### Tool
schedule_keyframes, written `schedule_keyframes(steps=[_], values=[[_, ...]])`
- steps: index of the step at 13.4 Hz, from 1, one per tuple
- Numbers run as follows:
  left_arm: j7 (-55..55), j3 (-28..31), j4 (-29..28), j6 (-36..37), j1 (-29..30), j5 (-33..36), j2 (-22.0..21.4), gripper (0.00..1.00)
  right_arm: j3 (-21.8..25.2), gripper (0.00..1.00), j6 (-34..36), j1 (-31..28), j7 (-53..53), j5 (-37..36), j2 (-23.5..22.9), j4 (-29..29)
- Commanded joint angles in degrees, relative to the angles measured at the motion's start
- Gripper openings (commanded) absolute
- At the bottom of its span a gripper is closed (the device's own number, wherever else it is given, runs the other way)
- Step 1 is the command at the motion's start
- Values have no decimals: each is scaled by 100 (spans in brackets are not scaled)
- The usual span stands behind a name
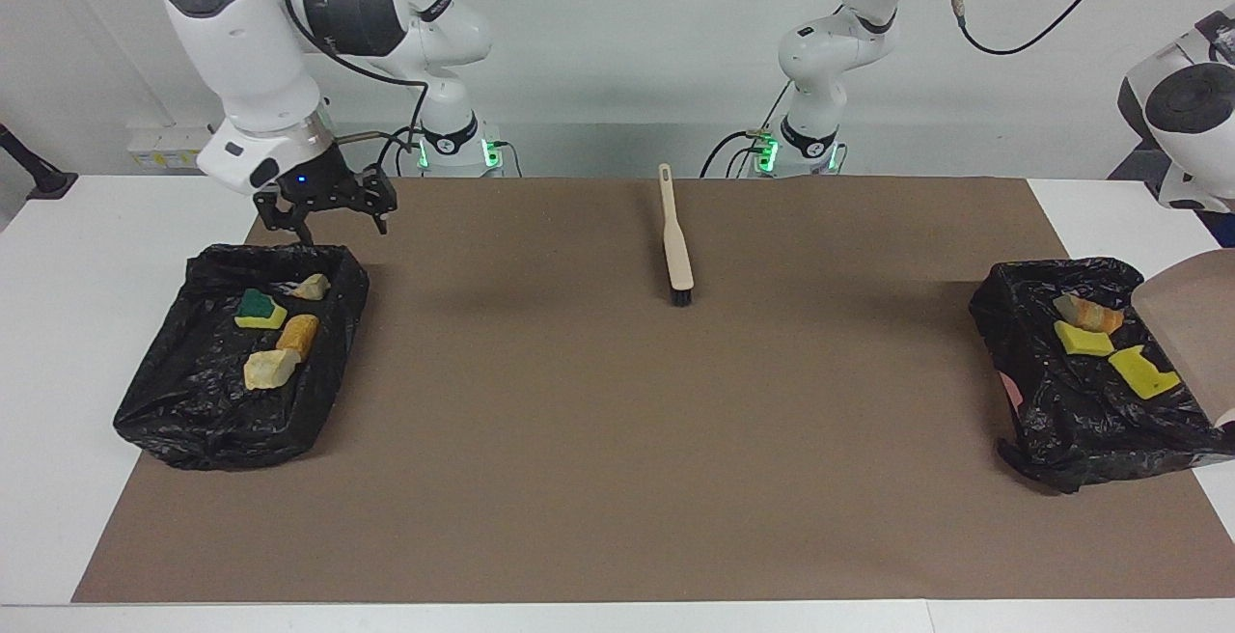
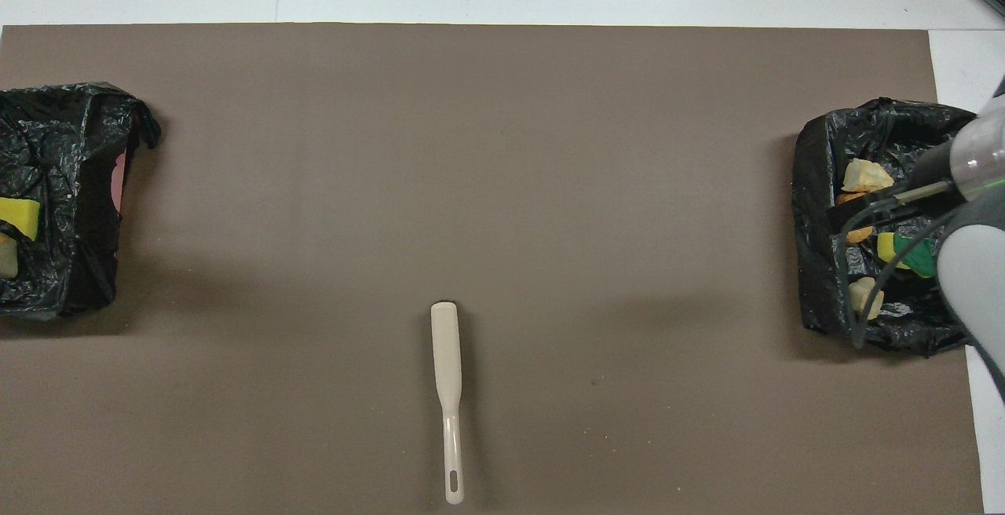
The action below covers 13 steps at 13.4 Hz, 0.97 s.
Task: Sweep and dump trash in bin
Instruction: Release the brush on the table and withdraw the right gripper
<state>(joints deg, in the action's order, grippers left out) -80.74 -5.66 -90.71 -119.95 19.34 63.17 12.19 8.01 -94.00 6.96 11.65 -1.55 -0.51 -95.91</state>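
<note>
Right fingers (image 1: pixel 323 220) spread wide, empty, over bin (image 1: pixel 174 401); left fingers unseen, closed.

A matt brown paper-like sheet (image 1: pixel 617 440) covers the smooth white table (image 1: pixel 58 344). The two bins are lined with crinkled, glossy black plastic bags (image 1: pixel 207 401) (image 1: pixel 1081 421), which hold porous yellow sponge chunks (image 1: pixel 1083 339) and rough, crusty golden-brown bread pieces (image 1: pixel 270 369). The slim beige brush (image 1: pixel 675 247) looks like smooth plastic with black bristles, the beige dustpan (image 1: pixel 1192 324) matt plastic.
</note>
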Motion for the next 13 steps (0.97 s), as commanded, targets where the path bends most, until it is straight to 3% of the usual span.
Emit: schedule_keyframes(steps=[1, 3, 8, 10, 13], values=[[68, 82, 211, 522, -297, 108, 73, 0, 130, 100, 538, -64, 5, 14, 16, 342], [-20, 56, 430, 1041, -378, -259, 11, 0, 184, 100, 831, -72, -319, 119, -98, 696], [-82, 12, 941, 2009, -404, -2674, -85, 0, 123, 100, 778, 42, -435, 146, -72, 635], [651, 47, 897, 2186, -378, -3632, -418, 0, 113, 100, 778, 42, -427, 146, -72, 635], [2540, -58, 660, 2659, -448, -4468, -648, 0, 113, 100, 778, 33, -435, 146, -72, 635]])
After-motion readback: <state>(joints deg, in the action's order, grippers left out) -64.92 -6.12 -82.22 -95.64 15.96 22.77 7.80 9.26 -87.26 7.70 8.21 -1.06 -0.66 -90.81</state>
